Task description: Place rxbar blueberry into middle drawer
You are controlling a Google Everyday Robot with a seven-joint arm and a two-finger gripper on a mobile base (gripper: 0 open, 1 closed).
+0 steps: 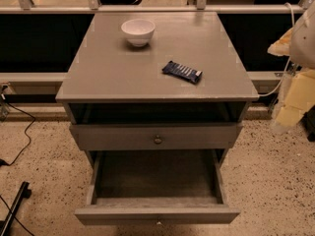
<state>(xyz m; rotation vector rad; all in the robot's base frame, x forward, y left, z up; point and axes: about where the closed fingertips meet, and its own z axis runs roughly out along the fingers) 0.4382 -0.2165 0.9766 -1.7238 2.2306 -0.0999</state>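
Observation:
The rxbar blueberry (182, 72), a flat dark blue bar with white stripes, lies on the right side of the grey cabinet top (118, 75), near the front edge. The middle drawer (157, 214) is pulled far out below it, and its inside shows nothing in it. My gripper (288, 114) is a pale blurred shape at the right edge of the camera view, beside the cabinet's right side. It is apart from the bar and higher than the cabinet top.
A white bowl (138, 31) stands at the back of the cabinet top. The upper drawer (157, 137) with a brass knob sits slightly out. Black cables (22, 136) and a dark bar (15, 208) lie on the speckled floor at left. A railing (147, 8) runs behind.

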